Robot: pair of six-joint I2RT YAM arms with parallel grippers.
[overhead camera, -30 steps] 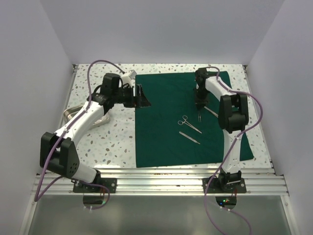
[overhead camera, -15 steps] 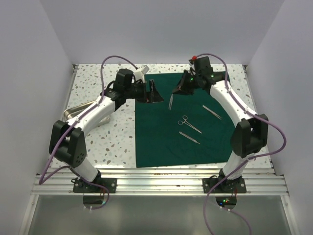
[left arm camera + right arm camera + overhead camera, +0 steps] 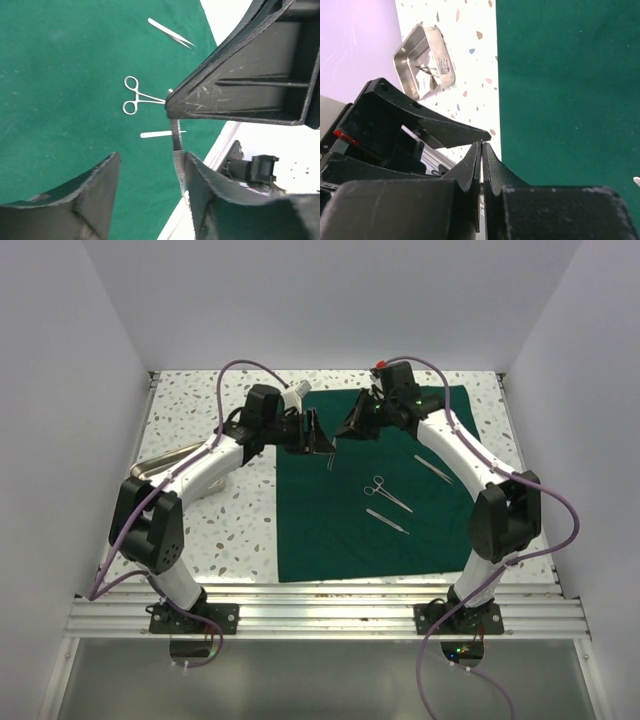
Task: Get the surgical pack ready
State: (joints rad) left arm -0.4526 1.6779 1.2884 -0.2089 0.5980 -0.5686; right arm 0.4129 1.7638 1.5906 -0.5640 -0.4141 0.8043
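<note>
Well, steel tray (image 3: 447,64), instr. (image 3: 426,70) inside, near drape (image 3: 560,75)

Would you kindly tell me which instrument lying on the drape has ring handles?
The forceps in the middle of the drape: it alone ends in two finger rings. The tweezers farther back and the slim rod nearer the arms are plain straight pieces.

The large dark green drape (image 3: 330,530) lies spread flat on the speckled table (image 3: 220,530).

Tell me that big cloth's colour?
The large matte fabric drape is plain dark green; top external view.
</note>
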